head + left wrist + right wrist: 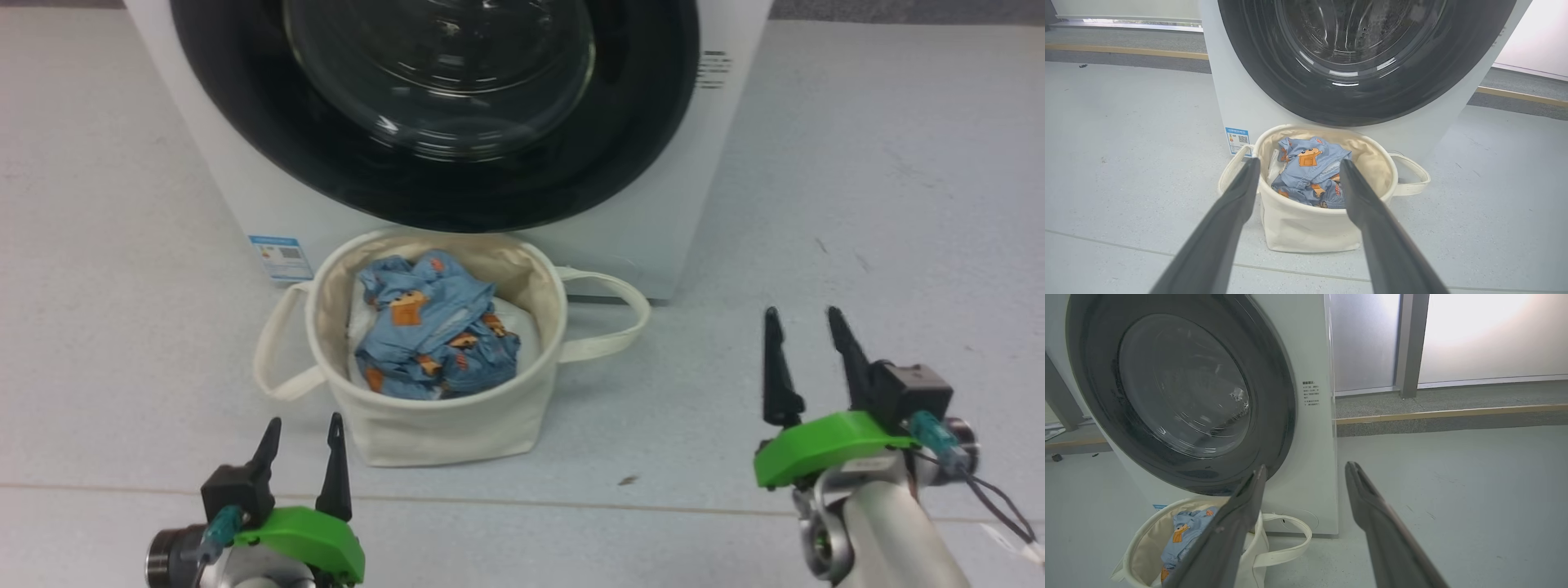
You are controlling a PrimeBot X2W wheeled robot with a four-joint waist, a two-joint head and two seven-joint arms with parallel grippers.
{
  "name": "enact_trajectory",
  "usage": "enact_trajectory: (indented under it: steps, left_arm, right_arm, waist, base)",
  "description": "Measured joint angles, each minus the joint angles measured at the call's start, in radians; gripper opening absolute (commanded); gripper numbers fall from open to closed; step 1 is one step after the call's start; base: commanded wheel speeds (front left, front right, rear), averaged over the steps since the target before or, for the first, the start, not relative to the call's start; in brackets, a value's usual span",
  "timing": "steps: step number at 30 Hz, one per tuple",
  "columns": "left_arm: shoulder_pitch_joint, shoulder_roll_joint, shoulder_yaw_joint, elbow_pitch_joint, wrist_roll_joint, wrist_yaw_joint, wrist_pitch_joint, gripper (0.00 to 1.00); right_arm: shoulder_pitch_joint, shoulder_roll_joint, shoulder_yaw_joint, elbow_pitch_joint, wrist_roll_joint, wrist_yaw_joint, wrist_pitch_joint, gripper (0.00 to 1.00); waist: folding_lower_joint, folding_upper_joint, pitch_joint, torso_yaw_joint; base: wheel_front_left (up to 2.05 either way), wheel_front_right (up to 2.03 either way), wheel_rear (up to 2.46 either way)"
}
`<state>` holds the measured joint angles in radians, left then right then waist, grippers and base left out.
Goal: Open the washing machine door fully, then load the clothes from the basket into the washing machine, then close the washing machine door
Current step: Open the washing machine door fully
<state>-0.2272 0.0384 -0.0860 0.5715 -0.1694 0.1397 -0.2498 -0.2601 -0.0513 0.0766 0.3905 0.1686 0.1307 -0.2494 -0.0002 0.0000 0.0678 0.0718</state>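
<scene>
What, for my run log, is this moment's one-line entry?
black-rimmed round glass door: shut; blue cartoon-print garment: in cream canvas basket; left gripper: open; right gripper: open

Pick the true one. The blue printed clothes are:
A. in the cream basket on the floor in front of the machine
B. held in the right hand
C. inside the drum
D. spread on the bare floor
A: the clothes lie bunched inside the basket, which stands in front of the washing machine, whose door is shut.
</scene>
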Motion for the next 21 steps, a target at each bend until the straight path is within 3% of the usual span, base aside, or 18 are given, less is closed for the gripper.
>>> enact_trajectory:
  steps: [5,12,15,21]
  left_arm:
    - [-0.001,-0.001,0.013,-0.010,-0.007,0.003,0.000,1.00]
    - [-0.002,-0.002,0.059,-0.060,-0.065,0.015,0.000,1.00]
    - [-0.002,-0.003,0.070,-0.099,-0.034,0.028,0.000,1.00]
    - [0.001,-0.006,0.067,-0.117,-0.080,0.000,0.000,1.00]
  right_arm:
    - [0.000,0.000,0.085,-0.073,0.057,0.000,0.000,1.00]
    - [0.002,-0.001,0.120,-0.146,0.063,0.000,0.000,1.00]
    - [0.011,-0.002,0.125,-0.155,0.063,0.000,0.000,1.00]
    - [0.015,-0.004,0.130,-0.159,0.063,0.000,0.000,1.00]
  waist:
    - [0.0002,0.0000,0.004,0.000]
    - [0.0001,0.0000,0.009,0.002]
    - [0.0002,0.0000,0.012,0.004]
    - [0.0002,0.0000,0.017,0.006]
  base:
    - [1.10,1.35,-2.46]
    - [1.33,1.06,-2.39]
    - [0.99,0.86,-1.85]
    - [0.57,0.57,-1.14]
